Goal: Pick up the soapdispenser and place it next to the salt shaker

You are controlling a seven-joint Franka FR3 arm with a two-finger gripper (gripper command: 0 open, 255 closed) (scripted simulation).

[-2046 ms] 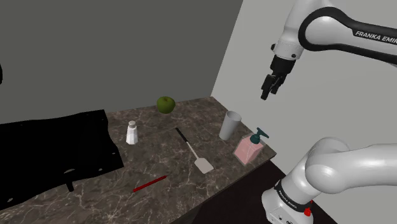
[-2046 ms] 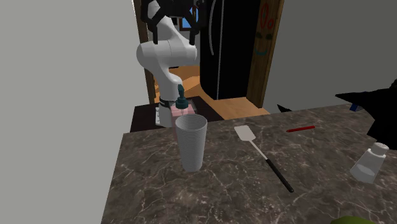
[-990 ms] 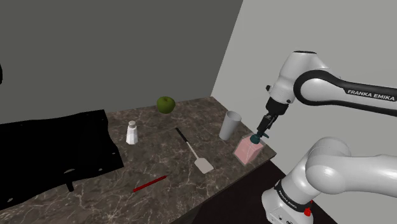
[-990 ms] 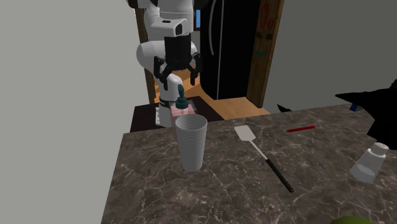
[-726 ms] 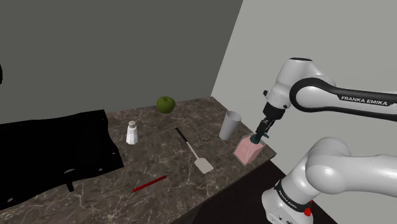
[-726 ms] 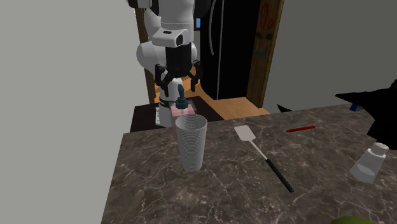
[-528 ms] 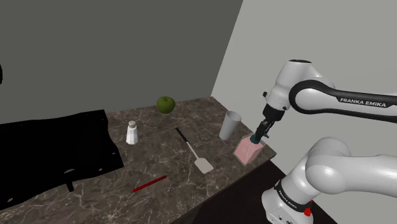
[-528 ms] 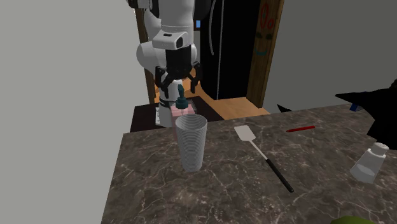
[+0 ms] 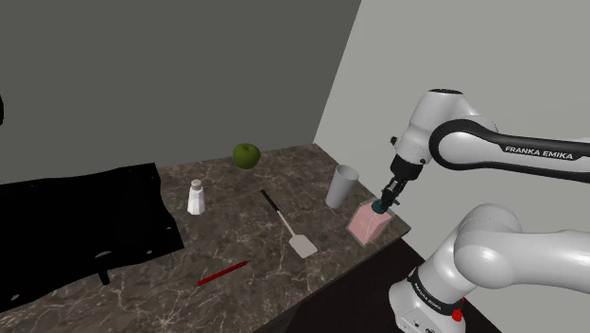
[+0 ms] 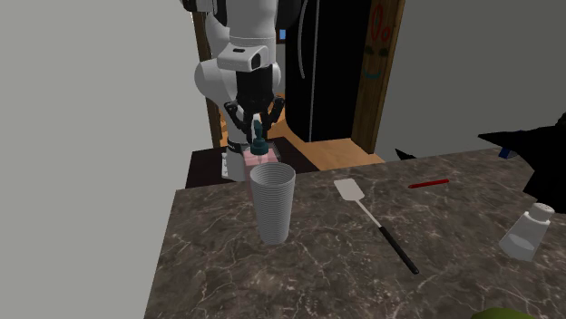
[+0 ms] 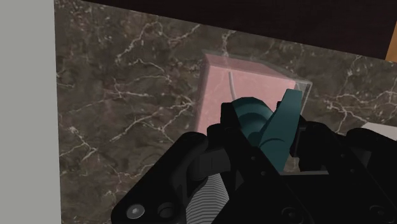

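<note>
The soap dispenser (image 9: 368,223) is a clear pink square bottle with a teal pump, standing at the dark marble counter's (image 9: 248,241) corner nearest the stand. My gripper (image 9: 382,201) comes down on it from above. In the wrist view the black fingers (image 11: 229,124) clasp the teal pump of the soap dispenser (image 11: 242,79) between them. The second exterior view shows the gripper (image 10: 259,136) shut around the pump of the soap dispenser (image 10: 248,160), behind the cup. The white salt shaker (image 9: 196,198) stands far across the counter, towards the shoulder view's left; it appears again as the salt shaker (image 10: 526,232).
A ribbed grey cup (image 9: 342,185) stands close beside the dispenser. A spatula (image 9: 286,226) lies mid-counter, a red pen (image 9: 223,272) near the front edge, a green apple (image 9: 247,155) at the back. A black area (image 9: 76,222) covers the counter's left part. A grey wall stands behind.
The gripper came down the last bit onto the pump, and its fingers, wide apart half a second ago, have closed on it. The dispenser has not moved.
</note>
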